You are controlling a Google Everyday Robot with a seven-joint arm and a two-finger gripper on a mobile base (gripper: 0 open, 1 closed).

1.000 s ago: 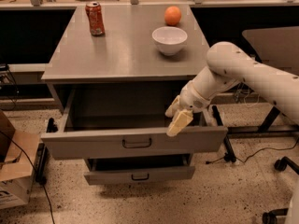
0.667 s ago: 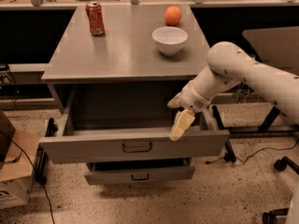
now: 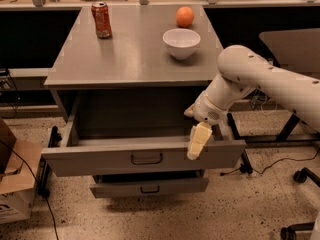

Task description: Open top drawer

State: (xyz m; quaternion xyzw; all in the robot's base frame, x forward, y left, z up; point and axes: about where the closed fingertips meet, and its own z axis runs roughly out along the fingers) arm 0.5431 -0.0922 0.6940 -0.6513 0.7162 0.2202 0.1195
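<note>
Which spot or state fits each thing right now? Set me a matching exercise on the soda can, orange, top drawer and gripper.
1 soda can
2 orange
3 top drawer
4 gripper

A pulled out
B at the right part of the drawer's front edge
C cabinet top, far left in view
D cabinet top, behind the white bowl

Pairs: 1-C, 2-D, 3-A, 4-B
</note>
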